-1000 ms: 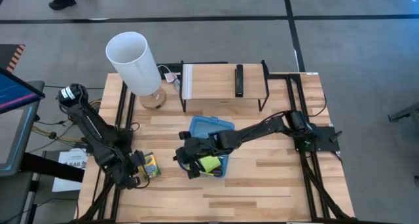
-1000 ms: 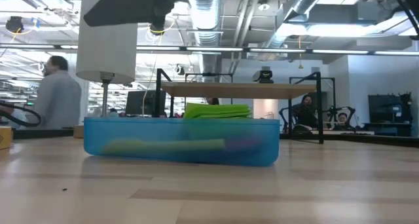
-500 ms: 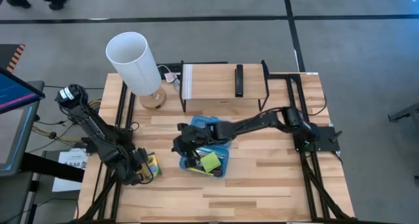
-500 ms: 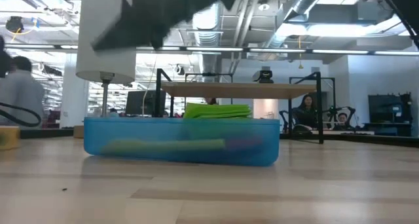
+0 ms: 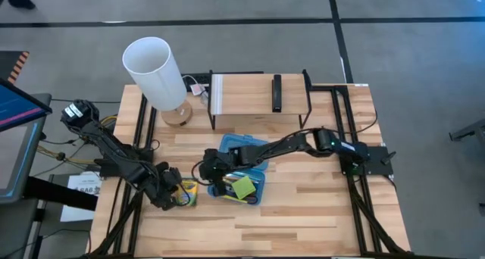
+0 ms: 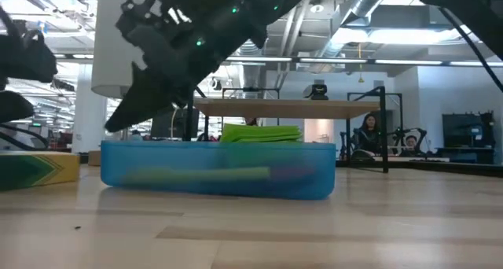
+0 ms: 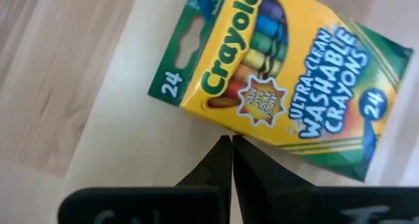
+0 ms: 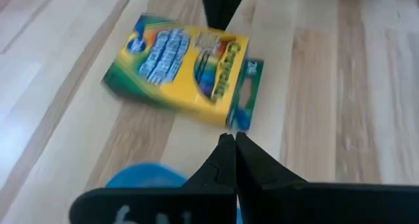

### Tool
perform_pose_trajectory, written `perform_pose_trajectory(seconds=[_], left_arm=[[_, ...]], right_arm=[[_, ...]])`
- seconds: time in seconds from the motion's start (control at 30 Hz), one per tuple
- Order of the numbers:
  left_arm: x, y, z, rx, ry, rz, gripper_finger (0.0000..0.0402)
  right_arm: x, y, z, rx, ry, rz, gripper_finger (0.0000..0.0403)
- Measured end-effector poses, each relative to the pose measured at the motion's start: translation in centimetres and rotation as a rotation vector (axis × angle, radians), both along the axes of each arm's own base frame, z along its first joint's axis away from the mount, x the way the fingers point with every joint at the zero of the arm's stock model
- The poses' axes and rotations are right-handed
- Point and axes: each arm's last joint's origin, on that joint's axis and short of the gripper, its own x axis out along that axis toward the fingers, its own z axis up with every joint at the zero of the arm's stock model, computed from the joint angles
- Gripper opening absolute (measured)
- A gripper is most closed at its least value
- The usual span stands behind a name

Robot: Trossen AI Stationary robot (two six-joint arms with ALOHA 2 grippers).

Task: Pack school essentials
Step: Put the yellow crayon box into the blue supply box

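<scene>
The yellow-green crayon box [image 5: 187, 192] [image 7: 275, 86] [image 8: 177, 70] lies flat on the table, left of the translucent blue case [image 5: 250, 147] [image 6: 216, 171]. My left gripper [image 5: 173, 196] [image 7: 231, 142] is shut and stands at the box's left side. My right gripper [image 5: 206, 173] [image 8: 229, 140] [image 6: 114, 127] is shut and slants down over the case's left end, pointing at the box without touching it. The lime-green sticky-note pad [image 5: 244, 187] [image 6: 261, 133] sits in the case, and a green pencil [image 6: 196, 175] lies on the case's floor. My left gripper pushes the crayon box with the tips of its shut fingers [image 7: 230, 152]. They meet the middle of one long side edge [image 7: 226, 122] from the table's left, across the box's length. The box lies flat on the table with its printed face up.
A tall white lamp [image 5: 155, 70] stands at the far left of the table. A wooden rack [image 5: 258, 96] with a black remote [image 5: 277, 92] stands at the far edge. Bare table lies near and to the right of the case. A person [image 6: 365, 131] sits in the room behind.
My left gripper has moved toward the table's right and slid the crayon box along the table toward the case. My right gripper has moved from the case's near-left corner toward the far side, and has dropped lower over the case's left end.
</scene>
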Motion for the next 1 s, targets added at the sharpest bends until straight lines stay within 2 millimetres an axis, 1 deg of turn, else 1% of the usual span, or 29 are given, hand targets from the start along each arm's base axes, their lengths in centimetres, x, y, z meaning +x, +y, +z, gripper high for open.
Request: perform_pose_trajectory(seconds=[0.07,0.13,0.3,0.43,0.53,0.8,1.0], left_arm=[[0.3,0.0,0.1,-0.006,-0.017,-0.014,0.0],[0.5,0.0,0.1,-0.013,-0.033,-0.023,0.0],[0.8,-0.2,0.3,-0.038,-0.063,-0.023,0.0],[1.0,-0.4,0.2,-0.049,-0.073,-0.026,0.0],[1.3,-0.7,-0.1,-0.05,-0.074,-0.042,0.0],[2.4,-2.0,-1.9,-0.092,-0.036,-0.091,0.0],[2.9,-3.0,-2.3,-0.138,-0.088,-0.11,0.0]], right_arm=[[0.2,0.0,-0.6,0.0,0.002,0.0,0.001],[0.1,0.1,-0.8,-0.003,0.025,0.002,0.0008],[0.0,0.2,-0.8,-0.003,0.036,0.004,0.0008],[-0.1,0.8,-0.8,0.0,0.034,0.012,0.0009],[-0.3,1.9,-0.8,0.0,0.04,0.031,0.0007],[-1.1,5.8,-0.9,0.001,0.051,0.095,0.0007],[-1.8,8.1,-1.0,0.006,0.079,0.125,0.0007]])
